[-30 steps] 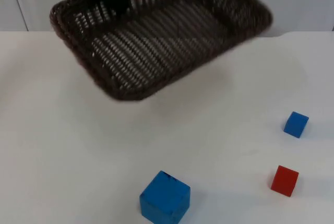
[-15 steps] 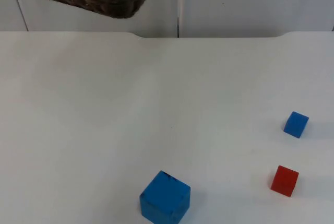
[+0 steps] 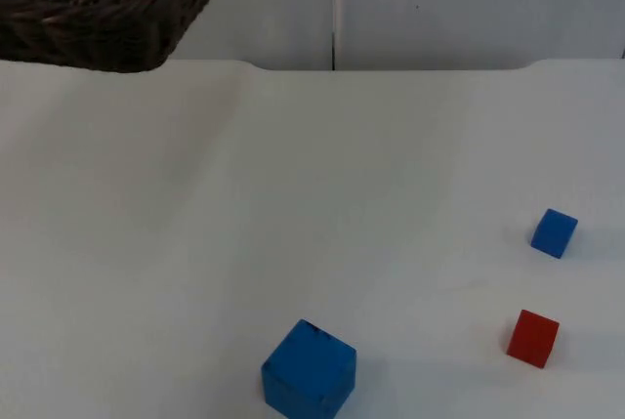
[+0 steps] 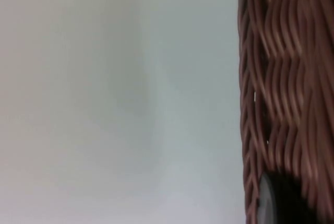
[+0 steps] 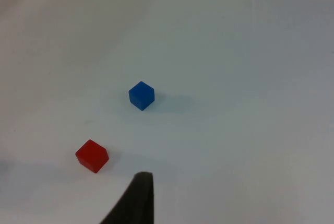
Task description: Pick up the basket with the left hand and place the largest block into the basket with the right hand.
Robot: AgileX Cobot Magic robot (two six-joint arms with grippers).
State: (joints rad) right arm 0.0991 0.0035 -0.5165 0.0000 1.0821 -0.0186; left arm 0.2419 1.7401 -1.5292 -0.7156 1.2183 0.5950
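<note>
Left gripper (image 4: 284,203) clamped on brown wicker basket (image 3: 98,4) raised at 11 o'clock, right gripper's (image 5: 133,203) finger state unclear, large blue cube (image 3: 309,370) at 6 o'clock, no readable writing.

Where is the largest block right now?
In the top view the large blue block sits on the white table at the near edge, left of the red block.

Left tool (image 4: 284,203) against woven wicker, right tool (image 5: 136,203) poised above the table, waiting.
</note>
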